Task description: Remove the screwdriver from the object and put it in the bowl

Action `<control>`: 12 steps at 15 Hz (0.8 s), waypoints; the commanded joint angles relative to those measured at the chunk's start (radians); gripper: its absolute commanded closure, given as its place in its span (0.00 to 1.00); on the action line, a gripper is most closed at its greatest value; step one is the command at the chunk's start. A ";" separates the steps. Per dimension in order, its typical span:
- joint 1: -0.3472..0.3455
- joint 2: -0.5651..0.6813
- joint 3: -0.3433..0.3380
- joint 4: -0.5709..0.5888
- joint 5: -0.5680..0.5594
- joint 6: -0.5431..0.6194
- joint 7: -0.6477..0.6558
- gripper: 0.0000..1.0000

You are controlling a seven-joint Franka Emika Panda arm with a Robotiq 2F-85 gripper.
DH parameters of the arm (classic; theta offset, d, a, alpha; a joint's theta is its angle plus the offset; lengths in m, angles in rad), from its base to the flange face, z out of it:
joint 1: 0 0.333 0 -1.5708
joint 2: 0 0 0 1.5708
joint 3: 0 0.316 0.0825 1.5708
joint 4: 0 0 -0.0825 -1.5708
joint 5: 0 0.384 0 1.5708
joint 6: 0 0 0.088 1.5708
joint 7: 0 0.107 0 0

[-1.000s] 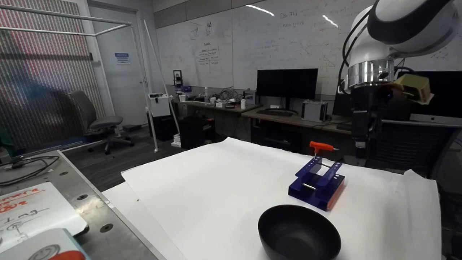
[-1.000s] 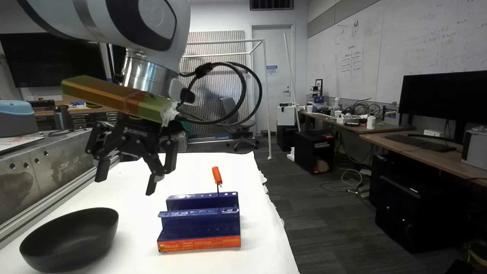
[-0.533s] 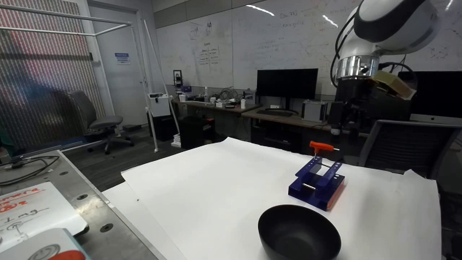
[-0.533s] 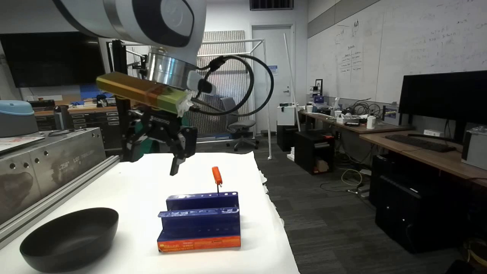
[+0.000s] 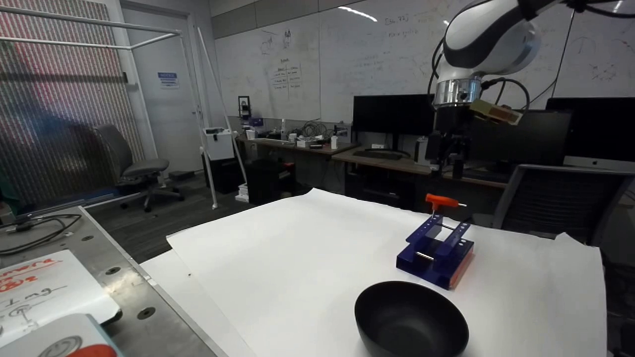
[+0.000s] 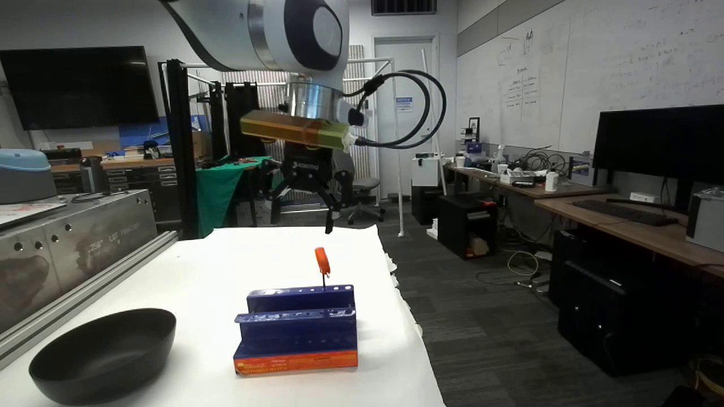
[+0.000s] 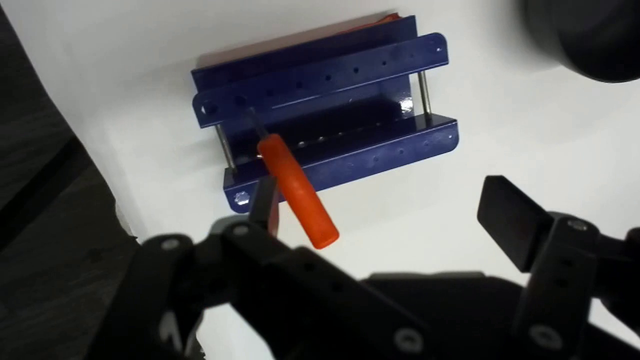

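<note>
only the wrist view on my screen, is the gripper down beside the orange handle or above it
Observer: Above: in both exterior views the gripper hangs higher than the orange screwdriver handle.
Operator: does that handle sit right on the blue holder
Observer: No, both exterior views show a stretch of bare shaft between the two.
Operator: black bowl is cut off in my corner, which way up is it
Observer: Mouth up: an exterior view shows it whole, standing on the white sheet.
</note>
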 commanded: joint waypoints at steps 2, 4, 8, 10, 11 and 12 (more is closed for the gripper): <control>-0.037 0.160 0.015 0.146 -0.028 -0.045 -0.095 0.00; -0.051 0.202 0.023 0.166 -0.024 -0.044 -0.133 0.00; -0.065 0.235 0.032 0.174 -0.034 -0.025 -0.173 0.29; -0.068 0.232 0.033 0.170 -0.042 -0.025 -0.182 0.47; -0.068 0.228 0.033 0.167 -0.044 -0.026 -0.185 0.54; -0.068 0.220 0.033 0.161 -0.045 -0.024 -0.186 0.62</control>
